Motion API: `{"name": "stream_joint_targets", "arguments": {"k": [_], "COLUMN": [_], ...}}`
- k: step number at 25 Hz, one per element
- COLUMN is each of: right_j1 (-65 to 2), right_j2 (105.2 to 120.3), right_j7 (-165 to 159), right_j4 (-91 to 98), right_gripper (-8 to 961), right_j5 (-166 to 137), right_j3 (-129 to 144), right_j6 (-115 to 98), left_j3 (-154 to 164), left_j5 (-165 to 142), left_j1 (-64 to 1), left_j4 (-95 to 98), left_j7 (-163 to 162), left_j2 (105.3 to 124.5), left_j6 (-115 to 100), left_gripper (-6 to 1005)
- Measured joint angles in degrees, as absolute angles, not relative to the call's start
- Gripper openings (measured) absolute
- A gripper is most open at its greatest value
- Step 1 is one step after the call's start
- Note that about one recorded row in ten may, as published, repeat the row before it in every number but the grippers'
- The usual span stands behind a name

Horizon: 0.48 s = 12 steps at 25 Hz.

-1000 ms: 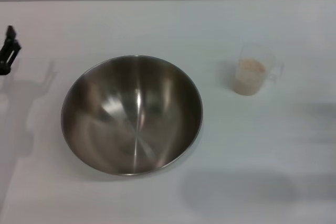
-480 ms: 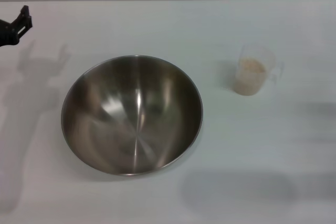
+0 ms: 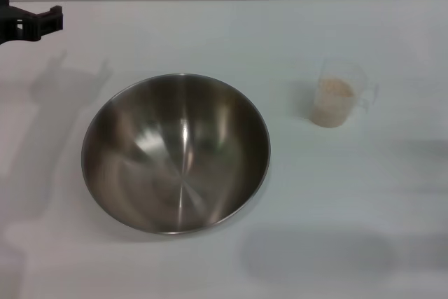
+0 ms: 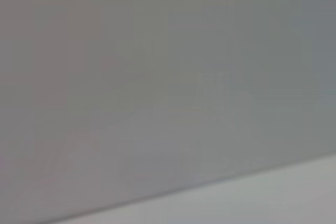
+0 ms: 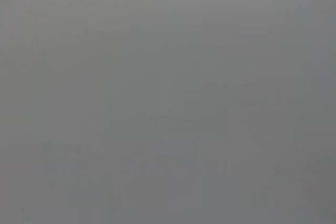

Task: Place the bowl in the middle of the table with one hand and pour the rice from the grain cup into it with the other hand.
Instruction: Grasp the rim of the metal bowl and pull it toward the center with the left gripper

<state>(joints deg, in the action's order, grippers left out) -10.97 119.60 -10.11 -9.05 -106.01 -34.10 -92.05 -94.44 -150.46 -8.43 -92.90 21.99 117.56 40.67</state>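
Note:
The bowl [image 3: 175,152], wide and shiny steel, stands empty on the white table [image 3: 231,33], a little left of centre in the head view. To its right, standing upright and apart from it, is the clear grain cup [image 3: 339,94], part filled with pale rice [image 3: 332,96]. My left gripper [image 3: 31,20] hangs over the table's far left corner, well away from the bowl, open with nothing between its black fingers. Its shadow falls on the table beside the bowl. My right gripper is out of view. The right wrist view shows only plain grey, the left one grey with a lighter surface below a slanted edge.
The table's far edge [image 3: 224,0] runs across the top of the head view, against a grey wall. Soft shadows lie on the table at the front right.
My left gripper has risen from the left edge toward the far left corner and turned, its shadow sliding toward the bowl. Bowl and cup have not moved.

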Motion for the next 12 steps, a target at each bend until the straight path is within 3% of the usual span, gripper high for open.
{"name": "stream_joint_targets", "arguments": {"k": [12], "right_j1": [-10.0], "right_j2": [119.62], "right_j7": [-10.2], "right_j4": [-9.1], "right_gripper": [838], "right_j5": [-106.1], "right_j3": [-34.0], "right_j6": [-92.2], "left_j3": [-101.5], "left_j5": [-148.4], "left_j1": [-10.3], "left_j4": [-105.1], "left_j7": [26.3], "left_j2": [118.04], "left_j6": [69.0], "left_gripper": [857]}}
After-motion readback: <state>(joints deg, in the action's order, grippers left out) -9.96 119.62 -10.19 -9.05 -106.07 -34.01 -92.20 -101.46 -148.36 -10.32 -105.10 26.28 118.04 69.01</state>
